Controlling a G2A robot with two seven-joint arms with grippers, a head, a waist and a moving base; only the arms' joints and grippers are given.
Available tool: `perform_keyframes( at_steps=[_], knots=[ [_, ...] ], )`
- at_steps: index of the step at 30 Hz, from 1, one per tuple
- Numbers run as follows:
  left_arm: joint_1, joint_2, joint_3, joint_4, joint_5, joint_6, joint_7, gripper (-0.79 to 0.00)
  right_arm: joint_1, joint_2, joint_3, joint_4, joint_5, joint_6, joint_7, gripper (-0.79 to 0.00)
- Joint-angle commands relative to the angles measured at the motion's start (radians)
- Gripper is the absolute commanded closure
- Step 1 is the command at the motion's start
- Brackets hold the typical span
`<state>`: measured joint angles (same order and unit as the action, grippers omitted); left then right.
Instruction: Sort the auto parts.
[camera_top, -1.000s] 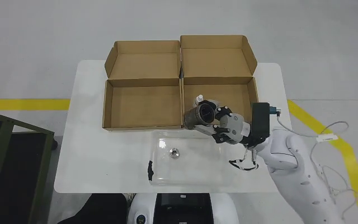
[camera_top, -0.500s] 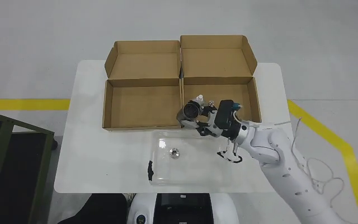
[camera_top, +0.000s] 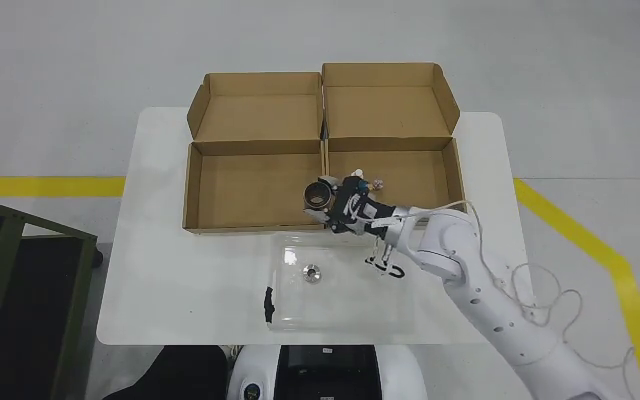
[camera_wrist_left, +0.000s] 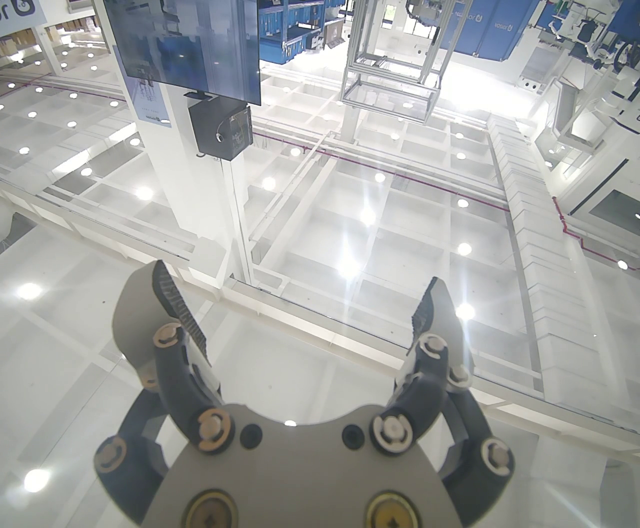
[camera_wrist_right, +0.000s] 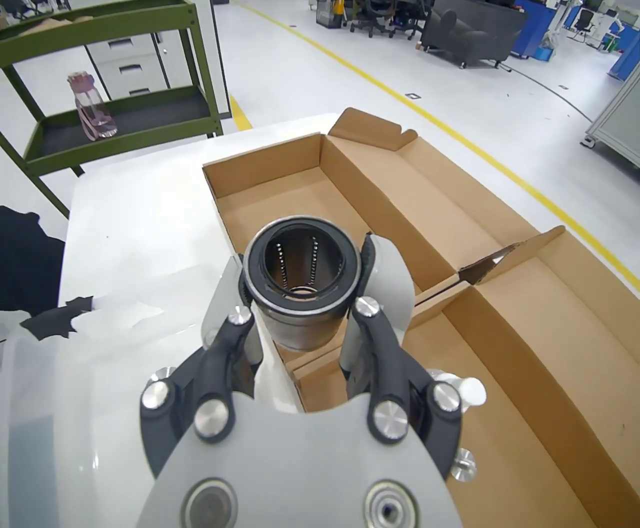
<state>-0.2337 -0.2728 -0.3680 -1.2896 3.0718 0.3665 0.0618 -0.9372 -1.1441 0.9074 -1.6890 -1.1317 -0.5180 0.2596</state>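
1. Dark steel, hollow and cylindrical with ball rows inside, the linear bearing (camera_top: 318, 194) is pinched across its body by our right pincer (camera_wrist_right: 305, 272). Gripping the round sides should keep it from rolling out.
2. We hold it above the shared wall of two open brown cardboard boxes set side by side toward the far edge of the white desk (camera_top: 160, 250). It leans over the left box (camera_top: 250, 190), whose floor is bare. The right box (camera_top: 420, 170) already has small silver fasteners (camera_wrist_right: 465, 467), so we judge the left box to be this part's bin.
3. Our left pincer (camera_wrist_left: 300, 300) is spread, grips nothing and points at the ceiling, out of the way.
4. By the desk's near edge, a clear plastic tray (camera_top: 340, 300) carries a small round silver part (camera_top: 312, 271) and a small black piece (camera_top: 268, 303), probably awaiting sorting.
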Motion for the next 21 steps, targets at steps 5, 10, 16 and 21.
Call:
perform_keyframes(
  at_steps=[5, 10, 16, 21],
  knots=[
    [0.0, 0.0, 0.0, 0.0, 0.0, 0.0, 0.0, -0.785, 0.066, -0.032, -0.083, 0.068, -0.024, 0.046, 0.053, 0.0],
    [0.0, 0.0, 0.0, 0.0, 0.0, 0.0, 0.0, -0.785, 0.109, -0.055, -0.121, 0.131, 0.006, 0.056, 0.08, 0.0],
    [0.0, 0.0, 0.0, 0.0, 0.0, 0.0, 0.0, -0.785, 0.159, -0.079, -0.148, 0.213, 0.053, 0.051, 0.119, 0.0],
    [0.0, 0.0, 0.0, 0.0, 0.0, 0.0, 0.0, -0.785, 0.19, -0.098, -0.169, 0.249, 0.061, 0.064, 0.138, 0.0]
  ],
)
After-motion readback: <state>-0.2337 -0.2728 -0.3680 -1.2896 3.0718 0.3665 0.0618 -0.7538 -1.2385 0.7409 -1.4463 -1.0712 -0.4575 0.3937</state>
